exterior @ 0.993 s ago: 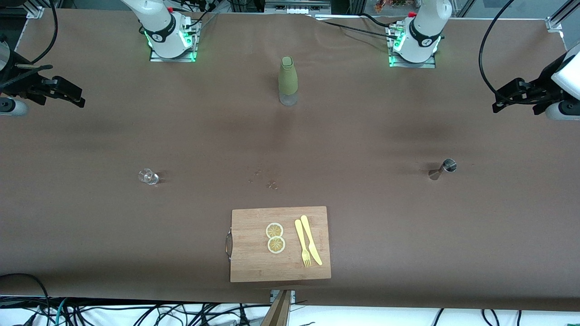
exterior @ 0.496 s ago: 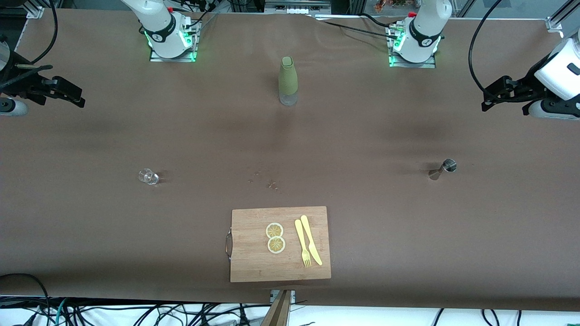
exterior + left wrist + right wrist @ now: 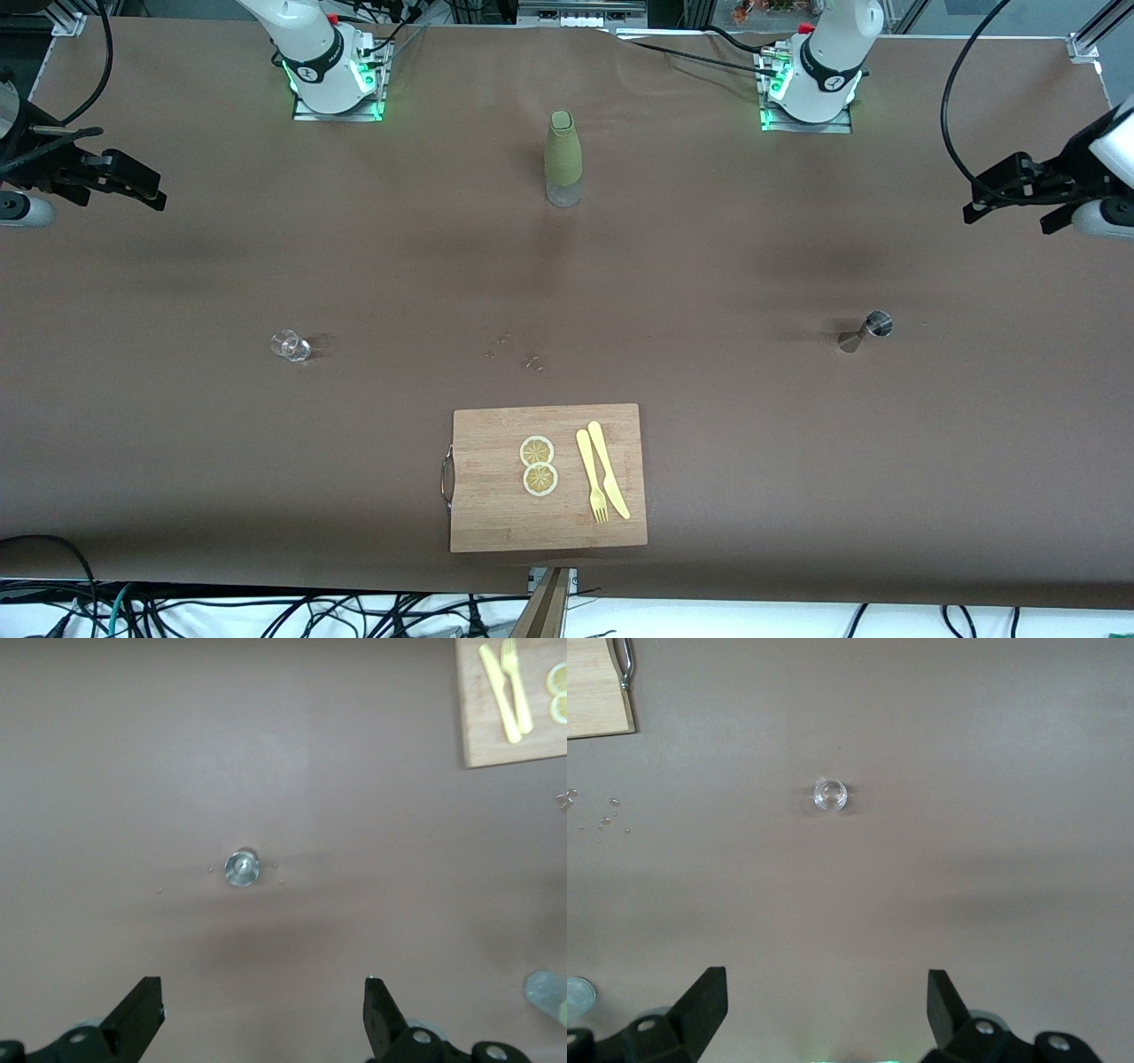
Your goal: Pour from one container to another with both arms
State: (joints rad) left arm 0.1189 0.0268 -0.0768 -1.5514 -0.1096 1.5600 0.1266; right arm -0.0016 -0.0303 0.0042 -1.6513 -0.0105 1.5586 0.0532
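Observation:
A small clear glass [image 3: 291, 346] stands toward the right arm's end of the table. In the right wrist view the glass [image 3: 830, 795] lies well apart from my open right gripper [image 3: 826, 992]. A metal jigger [image 3: 873, 326] stands toward the left arm's end. The left wrist view shows the jigger [image 3: 241, 868] clear of my open left gripper [image 3: 263, 1001]. Seen from the front, the right gripper [image 3: 124, 190] hangs over its end of the table, and the left gripper [image 3: 1008, 202] hangs over the other end. Both hold nothing.
A green bottle [image 3: 563, 158] stands mid-table near the bases. A wooden cutting board [image 3: 496, 514] with two lemon slices [image 3: 538, 465], a yellow fork [image 3: 591, 478] and a knife [image 3: 609, 470] lies at the front edge. Water drops [image 3: 518, 350] dot the cloth.
The left gripper swung a little toward the table's middle, then back out to its end. The right arm has not moved. Nothing on the table has shifted.

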